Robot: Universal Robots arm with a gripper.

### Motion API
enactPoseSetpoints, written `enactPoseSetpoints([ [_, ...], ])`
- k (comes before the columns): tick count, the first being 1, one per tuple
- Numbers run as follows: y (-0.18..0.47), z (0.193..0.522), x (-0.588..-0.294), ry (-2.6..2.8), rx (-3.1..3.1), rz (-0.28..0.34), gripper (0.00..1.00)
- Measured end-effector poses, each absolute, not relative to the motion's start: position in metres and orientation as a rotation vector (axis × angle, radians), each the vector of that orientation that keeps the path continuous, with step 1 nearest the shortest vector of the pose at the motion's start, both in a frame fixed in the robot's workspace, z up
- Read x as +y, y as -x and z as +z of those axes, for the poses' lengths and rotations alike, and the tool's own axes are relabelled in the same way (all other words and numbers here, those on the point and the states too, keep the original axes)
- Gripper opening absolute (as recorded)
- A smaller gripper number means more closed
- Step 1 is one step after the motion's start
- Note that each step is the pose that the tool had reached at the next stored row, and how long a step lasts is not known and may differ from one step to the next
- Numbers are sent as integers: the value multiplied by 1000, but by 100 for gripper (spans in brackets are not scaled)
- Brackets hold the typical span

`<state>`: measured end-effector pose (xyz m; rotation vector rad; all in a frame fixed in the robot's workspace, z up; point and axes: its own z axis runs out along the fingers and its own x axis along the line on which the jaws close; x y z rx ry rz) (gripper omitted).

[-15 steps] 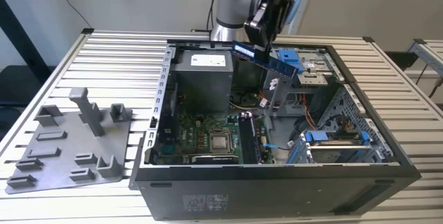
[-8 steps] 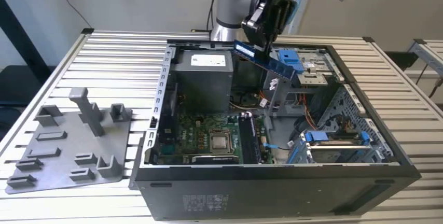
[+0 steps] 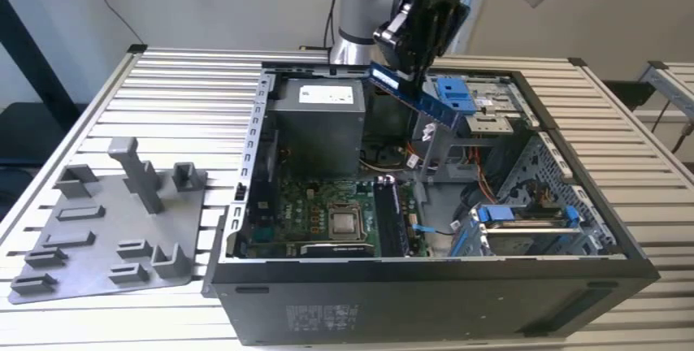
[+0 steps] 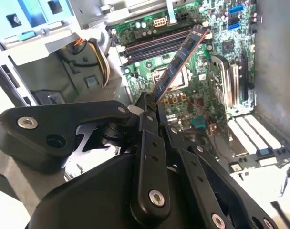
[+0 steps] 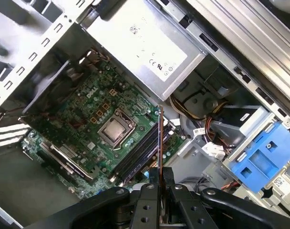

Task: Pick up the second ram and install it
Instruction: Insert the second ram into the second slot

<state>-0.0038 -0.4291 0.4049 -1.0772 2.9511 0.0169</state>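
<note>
Gripper point(image 3: 408, 68) is closed on the second ram point(image 3: 425, 101), pinching it near the middle. The stick hangs in the air over the open computer case point(image 3: 434, 286), clear of everything else. In the exterior view it is at 1 o'clock from the CPU point(image 3: 344, 223), with one end dipping toward 4 o'clock.

Judgement on the carry: level the stick before descent, bring its long edge parallel to the memory slots point(image 5: 138, 155), and keep clear of the blue drive bracket point(image 3: 456, 95). With a grip near the middle, uneven pressing could rock it.

View comparison:
- The exterior view gives the height above the motherboard point(image 3: 314, 213) and the tilt.
- The first wrist view shows the ram point(image 5: 160, 138) edge-on, so it is best for judging line-up with the slots.
- The second wrist view shows the chip face point(image 4: 181, 59) and the fingertips point(image 4: 146, 106) clamped on it.
</note>
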Motion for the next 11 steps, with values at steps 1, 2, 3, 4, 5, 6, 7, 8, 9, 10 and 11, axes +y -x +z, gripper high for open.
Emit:
enactPoseSetpoints([
  [1, 4, 405, -429, 1056, 2959, 17, 14],
  [2, 4, 405, -429, 1035, 2966, 17, 14],
  [3, 4, 404, -429, 1014, 2973, 17, 14],
  [4, 4, 404, -429, 993, 2980, 17, 14],
  [5, 4, 404, -429, 973, 2987, 17, 14],
  [6, 4, 404, -429, 952, 2993, 17, 14],
  [7, 4, 404, -429, 932, 2999, 17, 14],
  [8, 4, 404, -429, 913, 3005, 17, 14],
  [9, 4, 404, -429, 894, 3011, 17, 14],
  [10, 4, 403, -429, 874, 3017, 17, 14],
  [11, 4, 403, -429, 854, 3022, 17, 14],
])
